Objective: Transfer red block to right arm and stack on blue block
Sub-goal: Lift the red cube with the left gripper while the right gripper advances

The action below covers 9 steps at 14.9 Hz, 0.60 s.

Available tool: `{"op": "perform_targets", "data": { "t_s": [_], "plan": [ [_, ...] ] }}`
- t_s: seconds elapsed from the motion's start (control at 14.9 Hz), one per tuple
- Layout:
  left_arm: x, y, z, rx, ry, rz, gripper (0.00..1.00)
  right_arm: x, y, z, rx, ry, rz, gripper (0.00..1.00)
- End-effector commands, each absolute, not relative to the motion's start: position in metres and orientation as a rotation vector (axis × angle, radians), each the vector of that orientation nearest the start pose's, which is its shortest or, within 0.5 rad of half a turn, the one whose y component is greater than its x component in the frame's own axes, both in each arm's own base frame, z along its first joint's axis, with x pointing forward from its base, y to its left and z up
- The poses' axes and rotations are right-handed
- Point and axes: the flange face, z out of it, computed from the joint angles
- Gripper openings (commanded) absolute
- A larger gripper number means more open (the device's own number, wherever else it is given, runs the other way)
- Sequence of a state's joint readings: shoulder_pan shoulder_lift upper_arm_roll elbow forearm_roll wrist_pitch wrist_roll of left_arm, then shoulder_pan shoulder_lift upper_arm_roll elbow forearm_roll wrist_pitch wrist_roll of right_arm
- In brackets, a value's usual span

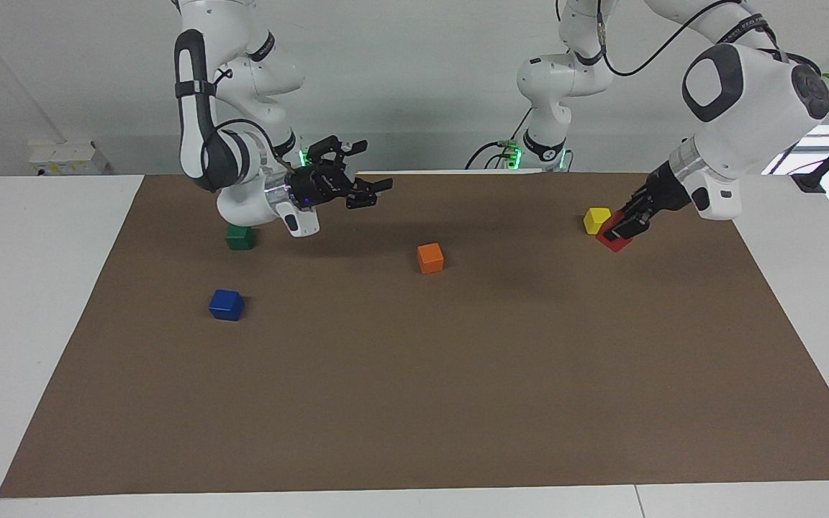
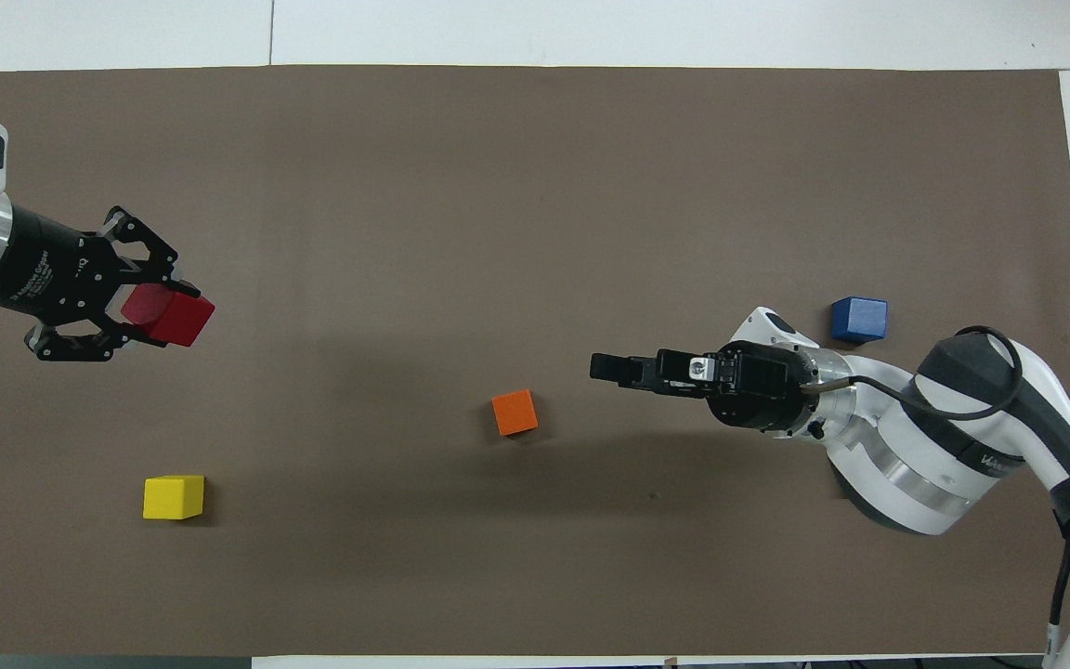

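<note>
Overhead, green block hidden under right arm (image 2: 916,465).

Between the left gripper (image 1: 619,229), which carries the red block (image 1: 612,239) in the air, and the open right gripper (image 1: 371,193), only the orange block (image 1: 430,257) stands on the brown mat (image 1: 414,403), low enough to pass over. The yellow block (image 1: 596,220) sits well away from the left gripper's end. The blue block (image 1: 226,304) has bare mat all round, the green block (image 1: 239,237) well apart and nearer the robots.
</note>
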State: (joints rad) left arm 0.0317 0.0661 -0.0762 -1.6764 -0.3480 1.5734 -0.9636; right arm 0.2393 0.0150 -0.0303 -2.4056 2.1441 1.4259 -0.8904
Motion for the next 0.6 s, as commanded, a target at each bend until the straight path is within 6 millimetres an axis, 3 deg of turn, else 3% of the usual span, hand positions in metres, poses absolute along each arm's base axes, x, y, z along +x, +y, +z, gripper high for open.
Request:
{"op": "perform_targets", "data": {
  "t_s": [0.0, 0.2, 0.54],
  "plan": [
    [0.565, -0.079, 0.556, -2.829, -1.749, 0.726, 0.00, 0.465, 0.213, 0.399, -1.067, 0.106, -0.178, 1.00],
    [0.564, -0.092, 0.563, -2.652, -2.013, 0.915, 0.00, 0.464, 0.224, 0.389, -1.068, 0.114, -0.196, 1.00],
    [0.558, -0.139, 0.587, -2.544, -2.073, 1.108, 0.00, 0.467, 0.245, 0.372, -1.071, 0.119, -0.246, 1.00]
  ]
}}
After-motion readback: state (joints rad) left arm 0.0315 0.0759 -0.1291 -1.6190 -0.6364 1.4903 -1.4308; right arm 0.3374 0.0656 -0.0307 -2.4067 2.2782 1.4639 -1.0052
